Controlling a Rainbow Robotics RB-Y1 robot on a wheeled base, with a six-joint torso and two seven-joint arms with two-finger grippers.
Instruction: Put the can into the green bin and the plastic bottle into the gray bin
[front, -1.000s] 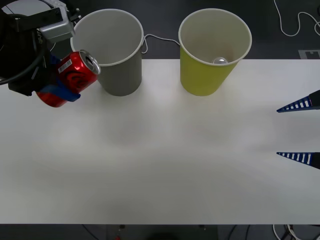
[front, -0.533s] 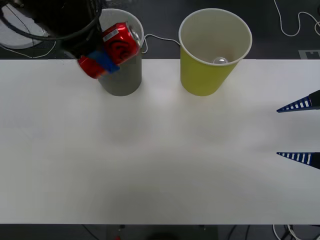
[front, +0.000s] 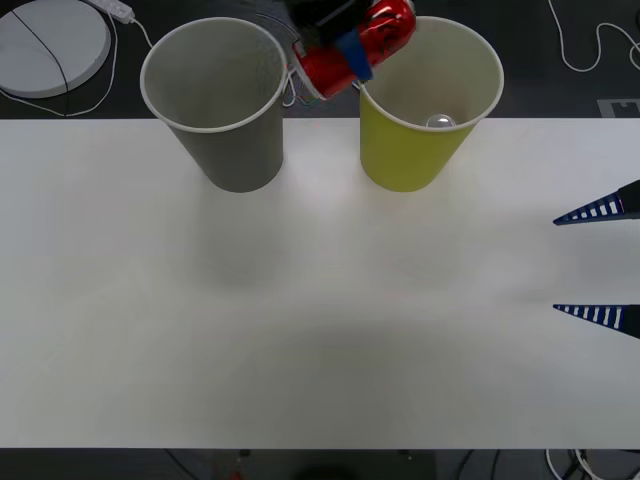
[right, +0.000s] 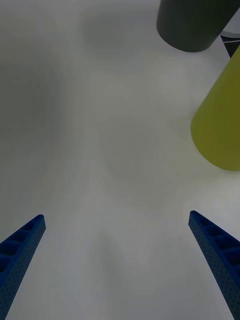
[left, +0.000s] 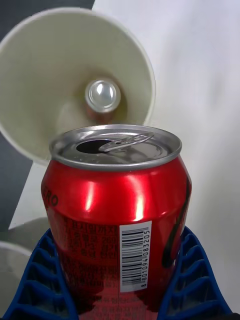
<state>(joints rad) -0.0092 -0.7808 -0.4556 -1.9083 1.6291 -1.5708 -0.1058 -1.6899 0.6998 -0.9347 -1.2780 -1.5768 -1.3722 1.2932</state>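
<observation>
Looking at the front view, you've got the left gripper (front: 345, 52) at the top edge, clamped on the red soda can (front: 357, 46), which is held tilted in the air over the far-left rim of the green bin (front: 412, 150), partly overlapping the gap btw the two bins. One blue finger (front: 352, 55) wraps across the can's body there. In the left wrist view the can (left: 116, 215) sits snug btw both ribbed blue fingers (left: 192, 280), pull-tab end up and opening already popped, barcode facing the cam. Beyond it you see down into the pale inside of the green bin (left: 45, 75), w/ another silver can top (left: 102, 95) lying at the bottom; the same silver top (front: 440, 122) shows inside the bin from the front. The gray bin (front: 225, 130) stands upright on the white table (front: 300, 320) just left of the green one, near but not touching. Your right gripper (front: 600, 265) hangs at the table's right edge, well apart from both bins, blue fingers spread wide w/ nothing btw them. In the right wrist view its fingers (right: 215, 250) sit at the corners over bare tabletop, w/ the green bin (right: 220, 125) and gray bin (right: 192, 25) farther off.
</observation>
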